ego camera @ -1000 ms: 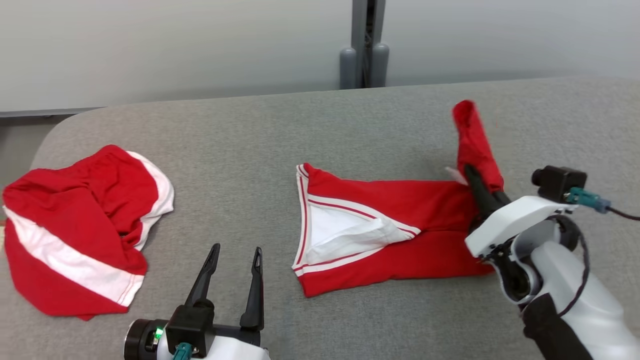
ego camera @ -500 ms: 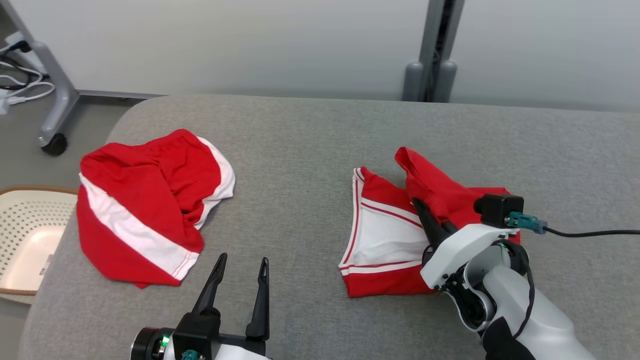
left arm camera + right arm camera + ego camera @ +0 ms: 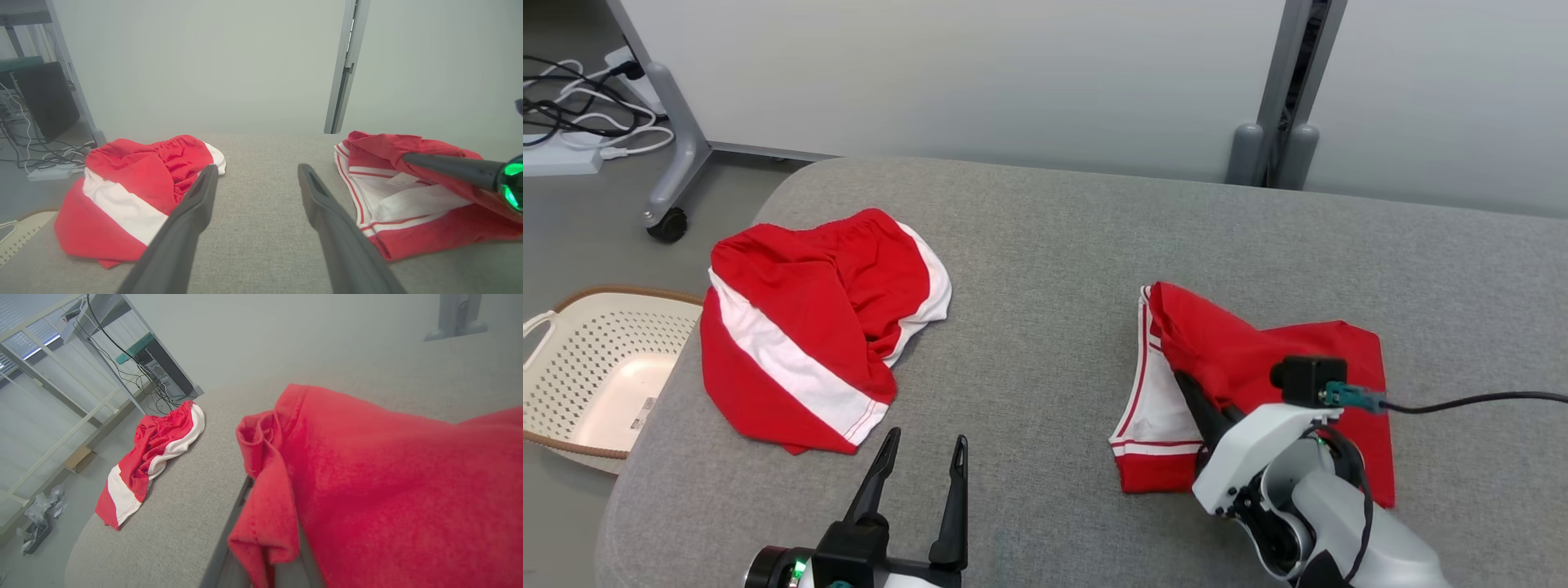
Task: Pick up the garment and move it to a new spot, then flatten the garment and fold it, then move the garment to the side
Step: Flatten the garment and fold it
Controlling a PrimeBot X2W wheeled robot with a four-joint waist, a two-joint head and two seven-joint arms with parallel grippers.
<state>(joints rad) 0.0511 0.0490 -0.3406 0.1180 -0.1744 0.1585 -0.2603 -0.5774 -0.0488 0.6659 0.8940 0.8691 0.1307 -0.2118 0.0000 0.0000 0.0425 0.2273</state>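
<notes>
The garment [image 3: 1258, 351] is red with white-and-red trim and lies right of centre on the grey padded table [image 3: 1045, 229]. My right gripper [image 3: 1181, 380] is shut on one of its red edges and holds that flap folded over the white-trimmed part. The left wrist view has the garment [image 3: 408, 204] at the right, with the right gripper's dark finger [image 3: 445, 168] across it. Red cloth [image 3: 388, 490] drapes over the fingers in the right wrist view. My left gripper [image 3: 928, 438] stands open and empty near the table's front edge, apart from the garment, its jaws wide [image 3: 258, 168].
A second red-and-white garment [image 3: 800, 327] lies crumpled at the table's left end. A cream perforated basket [image 3: 613, 292] sits on the floor beyond that end. A wheeled frame leg [image 3: 670, 224] and cables stand behind it, and a grey post [image 3: 1278, 147] rises past the far edge.
The head camera has turned left, so the whole view has shifted. My right gripper has carried the raised red flap leftward and down over the garment. The left gripper has stayed open.
</notes>
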